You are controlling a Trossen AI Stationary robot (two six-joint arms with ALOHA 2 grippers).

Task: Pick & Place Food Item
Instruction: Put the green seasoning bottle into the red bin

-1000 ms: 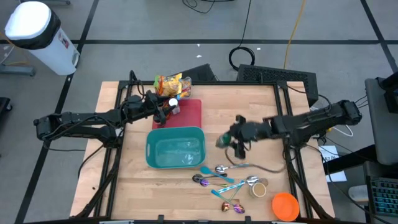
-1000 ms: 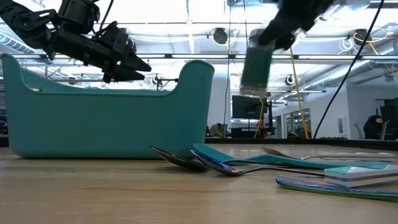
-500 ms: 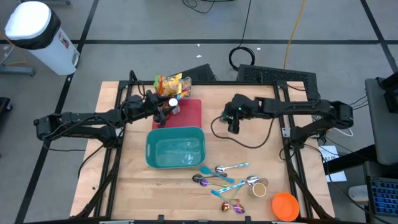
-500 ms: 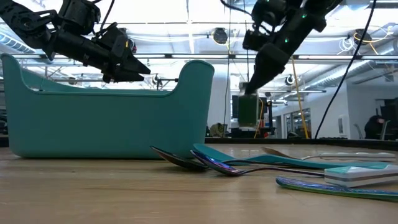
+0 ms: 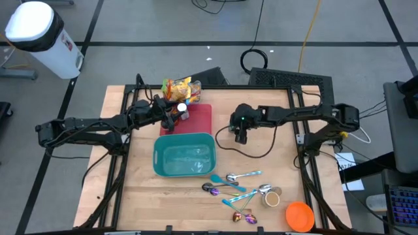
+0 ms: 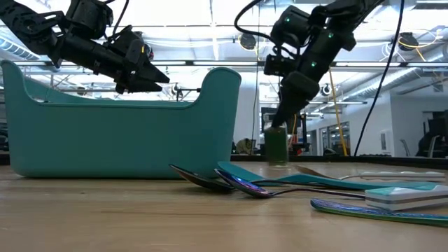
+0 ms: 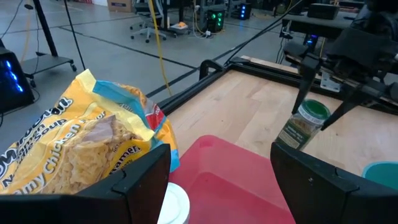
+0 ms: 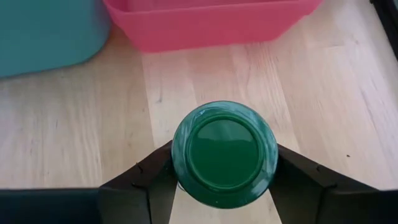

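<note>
Green-capped jar [image 8: 224, 154] is standing on the table in the opening right gripper [image 5: 241, 128] just beside the pink tray [image 8: 211, 25], risking toppling if released tilted, while the left gripper [image 5: 171, 115] is hovering, spread wide, over that tray.
</note>
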